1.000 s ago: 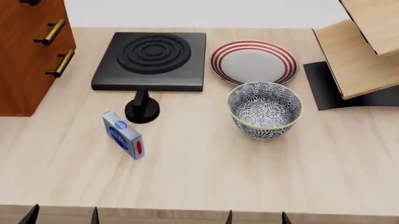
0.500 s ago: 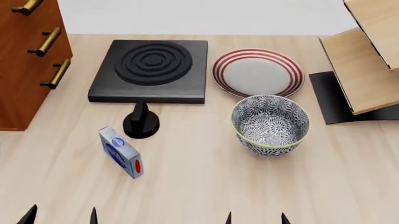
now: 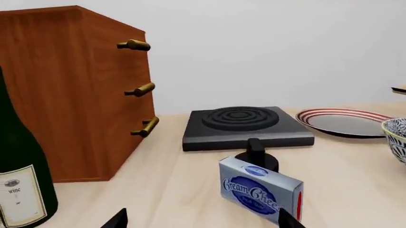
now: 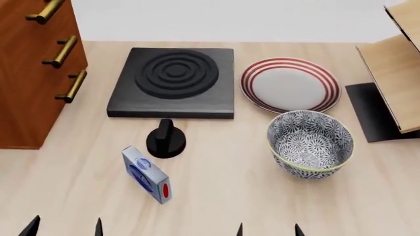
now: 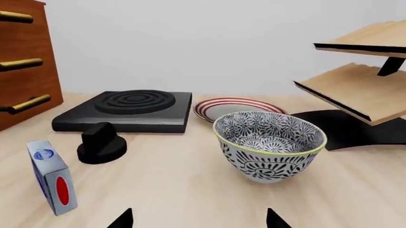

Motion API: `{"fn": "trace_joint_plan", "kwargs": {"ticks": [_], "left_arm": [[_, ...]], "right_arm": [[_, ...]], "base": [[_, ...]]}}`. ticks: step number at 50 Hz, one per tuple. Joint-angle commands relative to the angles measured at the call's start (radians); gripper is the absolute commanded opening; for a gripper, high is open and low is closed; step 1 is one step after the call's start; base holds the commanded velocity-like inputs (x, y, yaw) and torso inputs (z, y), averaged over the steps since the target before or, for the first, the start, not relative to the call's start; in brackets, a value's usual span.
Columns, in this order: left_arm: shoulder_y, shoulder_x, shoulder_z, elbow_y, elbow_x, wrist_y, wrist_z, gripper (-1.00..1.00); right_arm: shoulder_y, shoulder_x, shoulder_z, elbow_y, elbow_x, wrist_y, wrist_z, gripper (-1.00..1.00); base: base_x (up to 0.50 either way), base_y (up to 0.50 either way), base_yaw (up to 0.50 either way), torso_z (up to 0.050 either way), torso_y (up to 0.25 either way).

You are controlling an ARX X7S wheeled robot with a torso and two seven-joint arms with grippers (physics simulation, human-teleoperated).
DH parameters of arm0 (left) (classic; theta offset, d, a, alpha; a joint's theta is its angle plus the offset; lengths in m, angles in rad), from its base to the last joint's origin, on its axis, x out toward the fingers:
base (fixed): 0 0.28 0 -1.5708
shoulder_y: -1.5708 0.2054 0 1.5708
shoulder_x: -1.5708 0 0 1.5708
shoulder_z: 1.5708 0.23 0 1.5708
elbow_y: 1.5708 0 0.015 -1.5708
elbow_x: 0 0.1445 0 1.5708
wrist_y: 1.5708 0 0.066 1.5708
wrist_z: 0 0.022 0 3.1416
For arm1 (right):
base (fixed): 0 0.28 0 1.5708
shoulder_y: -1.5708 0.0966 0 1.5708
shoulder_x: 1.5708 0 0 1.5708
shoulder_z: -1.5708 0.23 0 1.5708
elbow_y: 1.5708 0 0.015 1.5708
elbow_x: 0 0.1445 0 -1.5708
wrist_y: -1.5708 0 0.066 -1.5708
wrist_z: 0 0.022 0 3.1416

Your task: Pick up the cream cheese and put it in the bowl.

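Note:
The cream cheese (image 4: 147,175) is a small silver-grey box with a blue oval logo and a red dot, standing on its long edge on the wooden table, in front of a black round knob (image 4: 165,140). It also shows in the left wrist view (image 3: 261,191) and the right wrist view (image 5: 53,177). The patterned bowl (image 4: 310,143) with a yellowish rim stands to its right, empty, also in the right wrist view (image 5: 269,144). My left gripper (image 4: 64,227) and right gripper (image 4: 269,229) are both open and empty at the near edge; only their dark fingertips show.
A black burner plate (image 4: 174,81) lies behind the knob. A white plate with red rings (image 4: 290,85) lies behind the bowl. A brown drawer cabinet (image 4: 33,59) stands at the left, a wooden shelf unit (image 4: 397,73) at the right. A wine bottle (image 3: 19,180) stands near the left gripper.
The head view has shifted: all table objects now sit lower and further right in the frame. Nothing on the table has moved. Both grippers remain open.

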Motion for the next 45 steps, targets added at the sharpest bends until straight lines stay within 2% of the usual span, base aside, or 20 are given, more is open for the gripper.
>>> {"fn": "trace_joint_plan", "kwargs": {"ticks": [1, 13, 45], "left_arm": [[-0.002, -0.004, 0.010, -0.003, 0.001, 0.003, -0.010, 1.00], [-0.011, -0.008, 0.021, -0.016, 0.005, 0.008, -0.018, 1.00], [-0.017, -0.024, 0.036, -0.021, -0.006, 0.021, -0.034, 1.00]], "right_arm": [[0.003, 0.003, -0.006, 0.031, 0.006, -0.029, 0.001, 1.00], [0.007, 0.009, -0.006, 0.025, 0.020, -0.022, 0.010, 1.00], [0.018, 0.020, -0.030, 0.037, 0.026, -0.027, 0.025, 1.00]], "base": [[0.07, 0.15, 0.00, 0.000, 0.000], [0.08, 0.12, 0.00, 0.000, 0.000], [0.10, 0.00, 0.00, 0.000, 0.000]]}}
